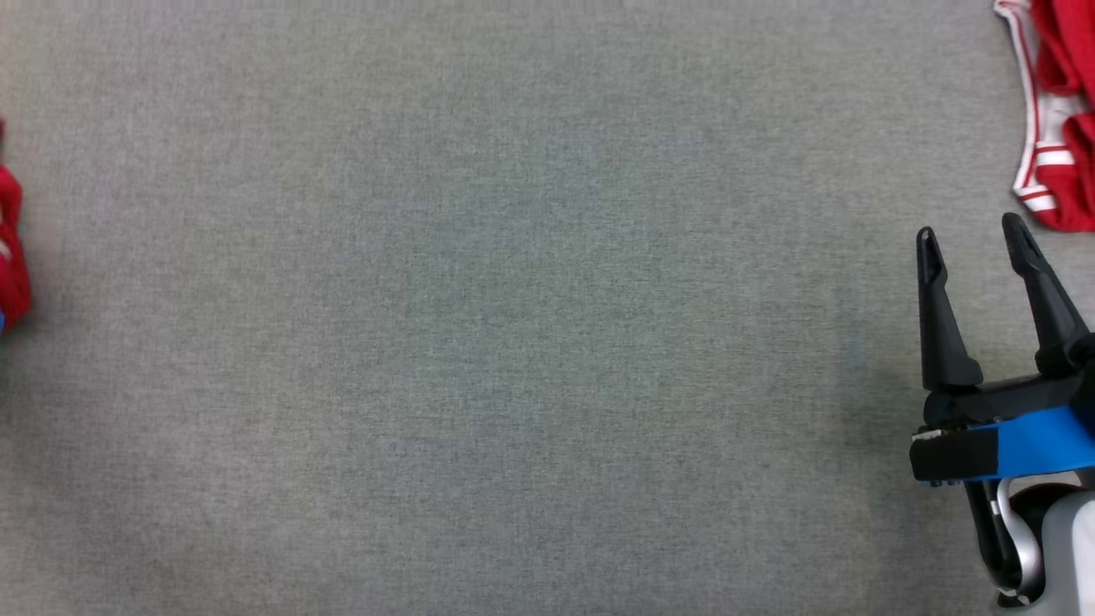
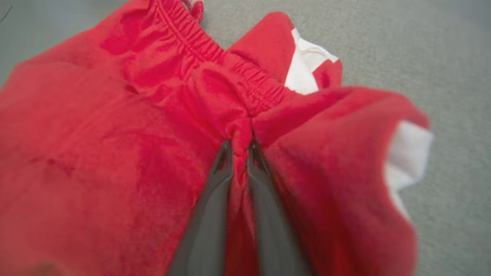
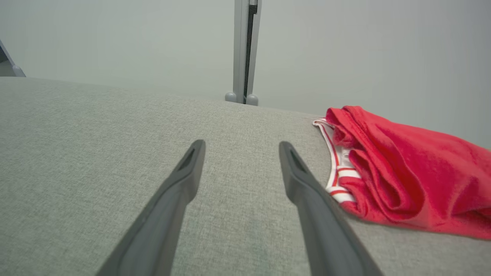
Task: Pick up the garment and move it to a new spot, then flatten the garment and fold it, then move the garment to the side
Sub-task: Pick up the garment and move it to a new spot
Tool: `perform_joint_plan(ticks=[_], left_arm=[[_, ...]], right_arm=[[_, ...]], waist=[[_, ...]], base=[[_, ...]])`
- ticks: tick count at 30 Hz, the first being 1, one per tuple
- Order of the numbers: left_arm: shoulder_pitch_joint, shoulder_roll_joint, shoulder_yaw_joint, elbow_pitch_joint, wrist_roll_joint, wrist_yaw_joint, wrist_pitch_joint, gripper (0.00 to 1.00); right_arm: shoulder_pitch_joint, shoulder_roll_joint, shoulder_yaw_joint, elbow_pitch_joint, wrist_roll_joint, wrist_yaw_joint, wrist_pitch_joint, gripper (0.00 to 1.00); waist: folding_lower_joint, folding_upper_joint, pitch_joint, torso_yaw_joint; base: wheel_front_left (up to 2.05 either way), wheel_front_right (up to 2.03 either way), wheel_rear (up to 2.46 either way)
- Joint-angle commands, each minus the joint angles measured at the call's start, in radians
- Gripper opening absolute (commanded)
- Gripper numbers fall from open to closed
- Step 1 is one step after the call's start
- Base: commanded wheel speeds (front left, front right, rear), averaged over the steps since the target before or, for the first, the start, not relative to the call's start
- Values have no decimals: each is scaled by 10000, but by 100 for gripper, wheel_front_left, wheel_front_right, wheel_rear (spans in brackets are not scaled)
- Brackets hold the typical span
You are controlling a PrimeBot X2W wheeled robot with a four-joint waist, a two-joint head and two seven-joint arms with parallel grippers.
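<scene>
A red garment [image 2: 115,134] with an elastic waistband and white patches lies crumpled on the grey cloth surface. My left gripper [image 2: 239,147] is shut on a fold of the garment just below the waistband, red cloth pinched between its two dark fingers. In the head view a strip of this garment [image 1: 10,248] shows at the far left edge. My right gripper [image 1: 971,244] stands open at the lower right over bare surface, holding nothing; its fingers [image 3: 188,168] are spread wide apart.
A second red garment with white striped trim [image 1: 1056,111] lies at the far right, just beyond my right gripper, also seen bunched up [image 3: 406,176]. The grey table [image 1: 513,342] stretches wide between the two. A grey post [image 3: 243,50] stands behind the far edge.
</scene>
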Motion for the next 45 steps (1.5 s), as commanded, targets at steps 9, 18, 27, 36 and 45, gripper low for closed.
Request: perform_joint_plan(ticks=[9, 18, 27, 36, 45], left_arm=[[-717, 155, -780, -1460, 584, -67, -2660, 0], [-1594, -198, -2127, -4113, 909, -67, -3040, 0], [-1973, -1065, -3685, -7302, 969, -66, -1736, 0], [-1008, -1960, -5327, -8182, 1193, -54, -1065, 0], [1428, -2492, -6043, -7962, 1029, 387, -1526, 0]], right_arm=[[168, 322, 210, 913, 293, 2, -518, 100], [162, 571, 450, 1954, 571, 2, -1116, 100], [160, 643, 752, 2743, 1127, 2, -1621, 100], [-16, 641, 1022, 3329, 1678, 2, -1906, 100], [-75, 643, 1149, 3559, 1985, 2, -1980, 100]], waist=[[1, 1, -1201, -511], [1, 1, -2192, -1445], [1, 1, -2456, -2927], [1, 1, -2345, -3758], [1, 1, -2242, -3867]], base=[[0, 0, 0], [0, 0, 0], [0, 0, 0], [0, 0, 0], [0, 0, 0]])
